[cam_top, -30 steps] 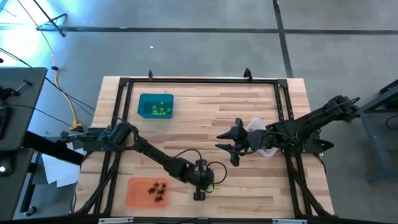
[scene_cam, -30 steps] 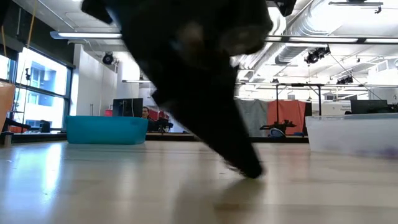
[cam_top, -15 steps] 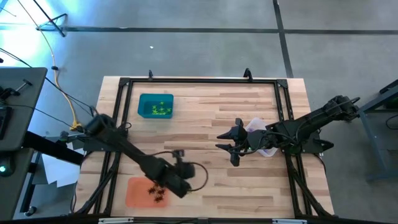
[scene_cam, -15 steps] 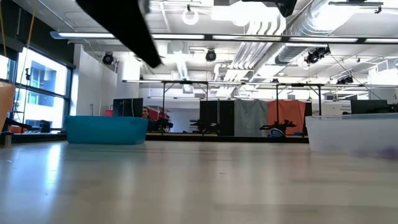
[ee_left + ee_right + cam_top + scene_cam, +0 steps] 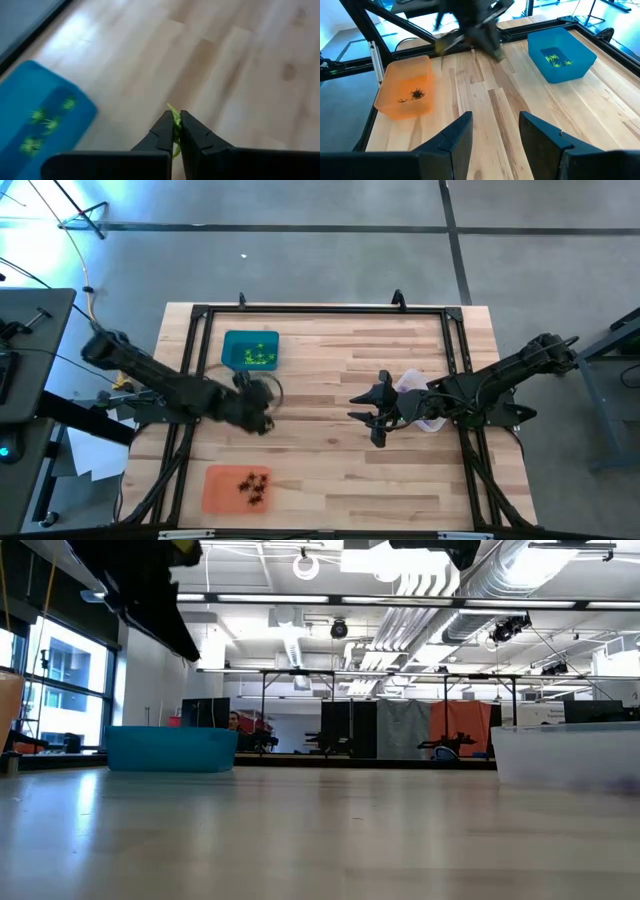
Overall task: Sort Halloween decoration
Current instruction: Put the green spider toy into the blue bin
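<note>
Near the teal tray [image 5: 250, 351], my left hand [image 5: 176, 131] pinches a yellow-green spider piece [image 5: 175, 121].
Well away from that tray, my right hand [image 5: 372, 416] waits with fingers spread, holding nothing.

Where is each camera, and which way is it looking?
High view: above, looking down; both arms, teal tray, orange tray.
Low view: table height, looking across; an arm's dark part at upper left.
Left wrist view: over shut fingers pinching a yellow-green spider, teal tray.
Right wrist view: past open fingers.
All four show the teal tray.
</note>
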You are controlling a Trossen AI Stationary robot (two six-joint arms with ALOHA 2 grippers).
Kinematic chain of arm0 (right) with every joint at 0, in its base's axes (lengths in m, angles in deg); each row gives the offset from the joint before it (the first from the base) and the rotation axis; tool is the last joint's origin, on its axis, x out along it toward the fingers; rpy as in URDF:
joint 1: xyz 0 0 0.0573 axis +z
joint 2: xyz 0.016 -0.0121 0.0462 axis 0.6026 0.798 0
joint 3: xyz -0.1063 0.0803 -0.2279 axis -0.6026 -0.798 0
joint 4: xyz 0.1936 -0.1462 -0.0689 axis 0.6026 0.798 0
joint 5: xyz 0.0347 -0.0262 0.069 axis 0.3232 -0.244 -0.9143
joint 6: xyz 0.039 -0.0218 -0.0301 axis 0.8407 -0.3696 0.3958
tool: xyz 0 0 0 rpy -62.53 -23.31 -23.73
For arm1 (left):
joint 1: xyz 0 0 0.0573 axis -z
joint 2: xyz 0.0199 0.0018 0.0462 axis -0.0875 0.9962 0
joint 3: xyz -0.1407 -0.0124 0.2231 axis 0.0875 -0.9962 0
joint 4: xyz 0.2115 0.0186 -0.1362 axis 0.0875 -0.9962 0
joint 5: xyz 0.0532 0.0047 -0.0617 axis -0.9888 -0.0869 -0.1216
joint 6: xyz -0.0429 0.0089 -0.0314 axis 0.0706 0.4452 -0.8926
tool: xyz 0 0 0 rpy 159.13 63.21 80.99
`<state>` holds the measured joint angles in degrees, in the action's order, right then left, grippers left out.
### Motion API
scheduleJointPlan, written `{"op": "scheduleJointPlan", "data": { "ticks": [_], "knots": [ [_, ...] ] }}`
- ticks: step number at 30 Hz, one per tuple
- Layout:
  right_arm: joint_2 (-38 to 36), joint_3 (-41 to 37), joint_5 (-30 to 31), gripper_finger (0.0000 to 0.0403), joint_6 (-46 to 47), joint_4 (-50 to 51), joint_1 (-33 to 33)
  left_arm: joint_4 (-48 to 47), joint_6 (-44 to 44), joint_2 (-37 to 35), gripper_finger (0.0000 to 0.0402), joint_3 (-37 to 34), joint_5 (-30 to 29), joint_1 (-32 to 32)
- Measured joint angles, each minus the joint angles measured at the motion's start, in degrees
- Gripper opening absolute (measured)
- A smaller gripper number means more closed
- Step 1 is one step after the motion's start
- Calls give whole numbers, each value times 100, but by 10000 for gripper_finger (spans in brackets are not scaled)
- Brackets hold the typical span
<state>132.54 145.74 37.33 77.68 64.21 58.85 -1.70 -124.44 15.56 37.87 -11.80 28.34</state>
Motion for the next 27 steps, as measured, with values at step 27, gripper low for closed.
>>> {"op": "scheduleJointPlan", "data": {
  "ticks": [27],
  "knots": [
    [2, 0, 0, 156, 0, 114, 1, 1620, 2289, -1194, 1, -1461, 1490, -4631]
  ]
}}
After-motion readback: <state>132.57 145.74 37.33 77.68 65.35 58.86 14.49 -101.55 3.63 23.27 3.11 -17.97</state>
